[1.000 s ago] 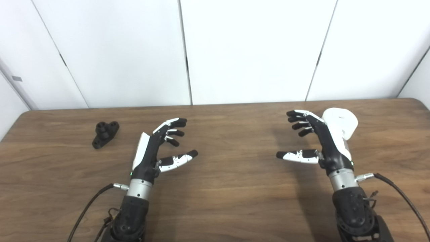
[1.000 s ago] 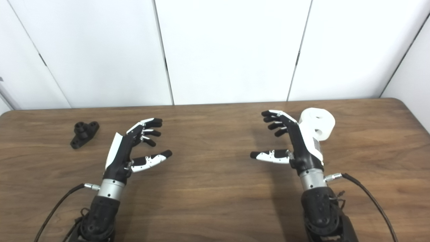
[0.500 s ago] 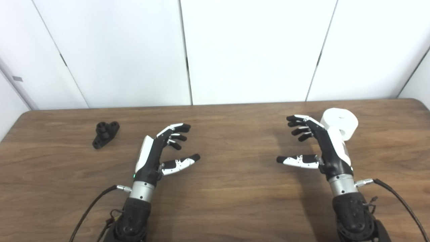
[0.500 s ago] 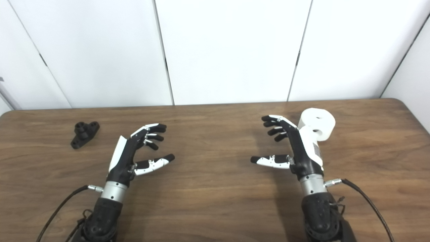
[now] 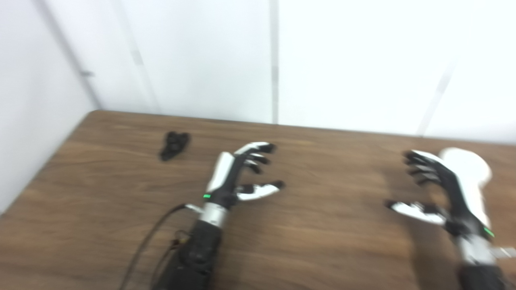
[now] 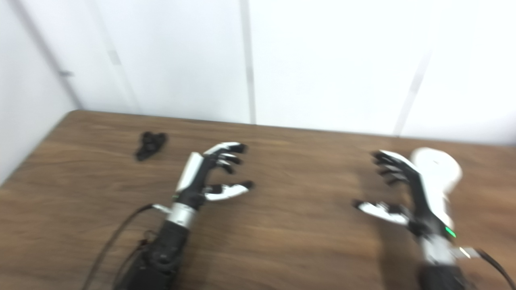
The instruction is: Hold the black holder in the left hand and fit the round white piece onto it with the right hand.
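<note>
Left eye view, pretty blurry: the black holder sits on the desk near the far left corner, well apart from the left hand, whose fingers are spread and empty.

Right eye view: the right hand is also spread wide, holding nothing, with the round white piece just behind it on the desk.

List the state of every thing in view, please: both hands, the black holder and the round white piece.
left hand: open, holding nothing.
right hand: open, holding nothing.
black holder: lying on the table, not held.
round white piece: on the table behind the right hand, not held.
</note>
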`<action>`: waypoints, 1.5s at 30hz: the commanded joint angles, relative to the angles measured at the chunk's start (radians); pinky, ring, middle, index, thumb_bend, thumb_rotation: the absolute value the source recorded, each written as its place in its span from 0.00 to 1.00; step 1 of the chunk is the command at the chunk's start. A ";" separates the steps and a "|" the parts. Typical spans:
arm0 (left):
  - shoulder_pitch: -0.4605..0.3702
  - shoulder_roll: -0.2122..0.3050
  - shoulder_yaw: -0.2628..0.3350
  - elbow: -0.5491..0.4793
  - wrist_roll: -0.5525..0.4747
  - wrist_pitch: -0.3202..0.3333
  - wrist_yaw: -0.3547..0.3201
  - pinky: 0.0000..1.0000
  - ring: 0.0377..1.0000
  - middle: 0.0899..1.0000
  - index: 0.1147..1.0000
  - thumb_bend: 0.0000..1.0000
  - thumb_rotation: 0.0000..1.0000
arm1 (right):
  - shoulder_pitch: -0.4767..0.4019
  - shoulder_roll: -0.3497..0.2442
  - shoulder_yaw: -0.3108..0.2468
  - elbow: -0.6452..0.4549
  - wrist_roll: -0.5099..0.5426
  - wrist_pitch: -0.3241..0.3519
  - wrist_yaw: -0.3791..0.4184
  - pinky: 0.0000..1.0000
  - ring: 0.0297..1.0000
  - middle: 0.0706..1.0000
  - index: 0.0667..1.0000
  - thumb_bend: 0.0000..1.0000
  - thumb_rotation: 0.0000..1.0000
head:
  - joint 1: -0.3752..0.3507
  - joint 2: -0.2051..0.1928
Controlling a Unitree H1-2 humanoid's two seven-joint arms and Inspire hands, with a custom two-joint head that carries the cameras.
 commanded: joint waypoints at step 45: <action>-0.092 0.174 0.058 -0.099 0.091 0.033 0.030 0.59 0.71 0.71 0.58 0.82 0.15 | -0.018 -0.046 -0.030 -0.022 -0.034 -0.038 -0.011 0.53 0.62 0.67 0.71 0.75 0.00 | 0.104 -0.034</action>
